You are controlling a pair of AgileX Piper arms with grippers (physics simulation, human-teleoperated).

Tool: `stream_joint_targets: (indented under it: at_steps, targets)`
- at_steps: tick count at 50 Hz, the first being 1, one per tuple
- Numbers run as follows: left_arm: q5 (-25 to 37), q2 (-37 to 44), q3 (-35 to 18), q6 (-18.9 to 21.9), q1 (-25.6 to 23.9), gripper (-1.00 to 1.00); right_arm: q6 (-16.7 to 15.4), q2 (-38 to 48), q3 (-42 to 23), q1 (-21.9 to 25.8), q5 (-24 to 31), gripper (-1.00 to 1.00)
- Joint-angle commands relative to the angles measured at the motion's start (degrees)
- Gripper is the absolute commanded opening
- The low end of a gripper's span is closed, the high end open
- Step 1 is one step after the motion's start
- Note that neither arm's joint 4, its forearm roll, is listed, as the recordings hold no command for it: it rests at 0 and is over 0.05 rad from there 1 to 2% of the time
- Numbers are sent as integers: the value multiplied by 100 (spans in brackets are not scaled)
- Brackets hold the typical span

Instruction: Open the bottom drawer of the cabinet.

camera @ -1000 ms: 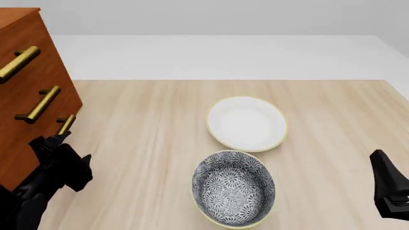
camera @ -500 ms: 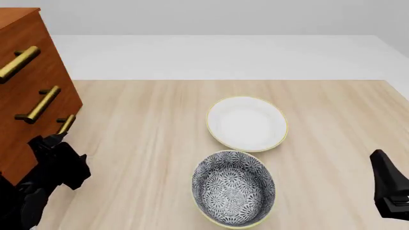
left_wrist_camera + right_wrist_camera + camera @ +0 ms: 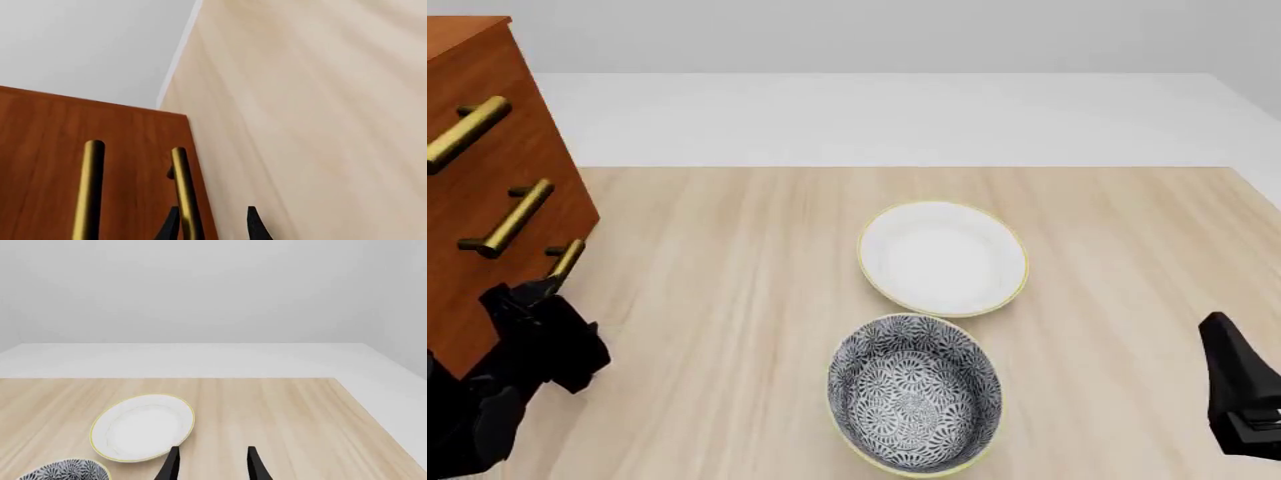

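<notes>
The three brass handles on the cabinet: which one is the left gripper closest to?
The lowest handle, on the bottom drawer. The left gripper sits right at its lower end, its open fingers on either side of the bar; the other two handles are higher, untouched.

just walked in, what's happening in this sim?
The left gripper is at the cabinet, its open jaws straddling the brass bar handle of the bottom drawer, not yet closed on it. The drawer looks shut. The right gripper hangs open over the table, holding nothing. A white plate and a patterned bowl sit untouched mid-table.
</notes>
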Motion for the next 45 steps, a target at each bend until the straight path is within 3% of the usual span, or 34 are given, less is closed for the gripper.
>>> stream_joint_targets:
  at_steps: [1,45]
  targets:
    - [0,112,-91,54,132,100,0,-1,-4,0,4,100]
    - [0,524,-377,232,529,100,0,-1,-15,0,15,100]
